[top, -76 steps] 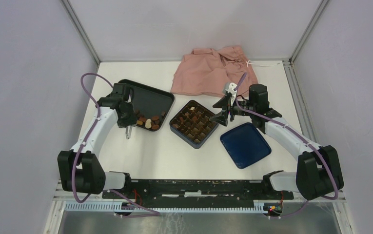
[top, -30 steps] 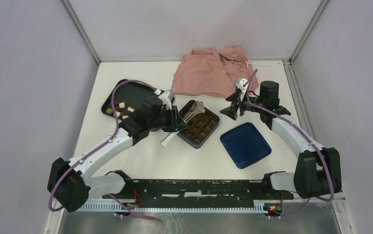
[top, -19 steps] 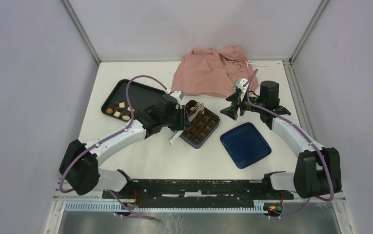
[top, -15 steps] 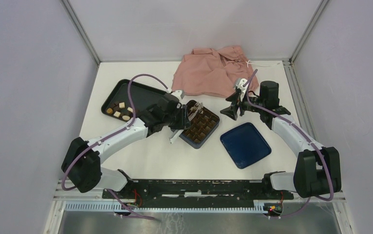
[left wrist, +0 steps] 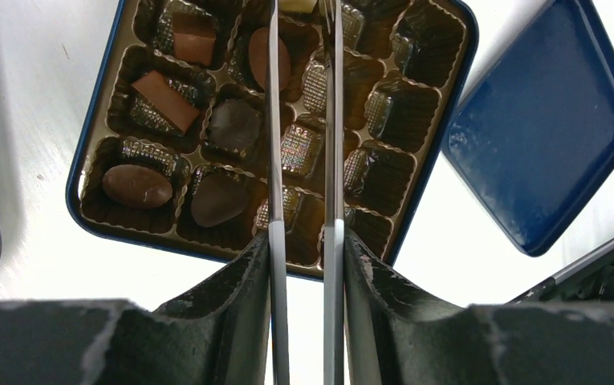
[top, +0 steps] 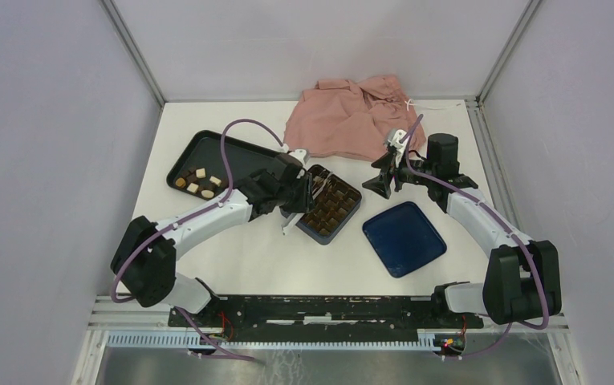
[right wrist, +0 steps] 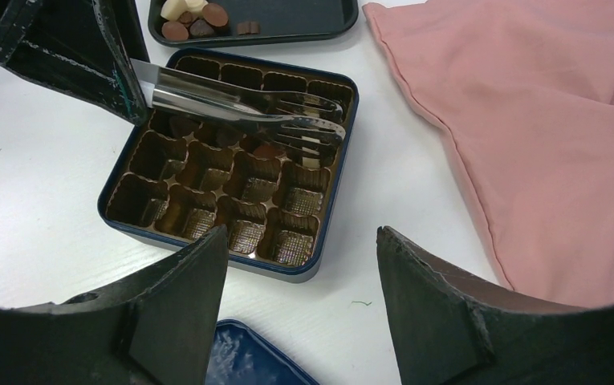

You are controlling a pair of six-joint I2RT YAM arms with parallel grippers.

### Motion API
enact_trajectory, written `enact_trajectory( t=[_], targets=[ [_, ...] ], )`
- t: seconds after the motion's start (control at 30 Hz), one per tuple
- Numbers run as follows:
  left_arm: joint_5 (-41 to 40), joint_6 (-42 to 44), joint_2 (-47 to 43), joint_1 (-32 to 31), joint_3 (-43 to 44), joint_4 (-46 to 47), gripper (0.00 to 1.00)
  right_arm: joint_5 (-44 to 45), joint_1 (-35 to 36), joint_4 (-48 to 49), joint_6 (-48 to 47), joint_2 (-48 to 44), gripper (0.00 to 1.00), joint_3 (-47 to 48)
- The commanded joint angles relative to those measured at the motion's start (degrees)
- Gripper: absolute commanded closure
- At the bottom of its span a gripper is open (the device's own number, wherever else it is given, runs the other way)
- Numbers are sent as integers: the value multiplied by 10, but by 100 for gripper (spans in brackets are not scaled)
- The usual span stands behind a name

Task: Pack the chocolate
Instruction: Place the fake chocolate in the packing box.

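Chocolate (right wrist: 311, 163) at tongs (right wrist: 239, 104) tips; left gripper (left wrist: 303, 241) clamps tongs; right gripper (right wrist: 302, 233) spread wide.

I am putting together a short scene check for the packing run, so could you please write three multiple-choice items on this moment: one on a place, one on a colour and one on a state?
1. Where does the blue lid lie relative to the chocolate box?
A. on top of it
B. flat on the table beside it
C. under it

2. What colour is the cloth at the table's far edge?
A. pink
B. green
C. yellow

3. What state is the left gripper in?
A. open and empty
B. shut on the metal tongs
C. shut on the lid

Answers:
1 B: the top view shows the lid on the white surface next to the open box.
2 A: the fabric is pink in the top and right wrist views.
3 B: the left wrist view shows it clamping both tong arms over the box.
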Motion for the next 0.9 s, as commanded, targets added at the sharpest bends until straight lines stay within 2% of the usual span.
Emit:
enact_trajectory(
  t=[0.0, 0.17, 0.3, 0.43, 0.7, 0.87],
  targets=[
    [-8, 18, -20, -4, 35, 9, 59, -13, -2, 8, -7, 4, 26, 25],
    [-9, 16, -31, -4, 36, 4, 55, -15, -1, 9, -7, 5, 26, 26],
    [-15, 15, -45, -5, 35, -3, 56, -16, -2, 9, -7, 1, 26, 27],
    [-29, 13, -82, -5, 33, -17, 59, -18, -1, 8, -6, -3, 26, 26],
    [-39, 27, -167, -5, 3, -41, 59, -22, -1, 9, -4, -12, 26, 25],
    [-90, 26, -217, -4, -19, -83, 58, -20, -1, 11, -3, -22, 26, 22]
  ],
)
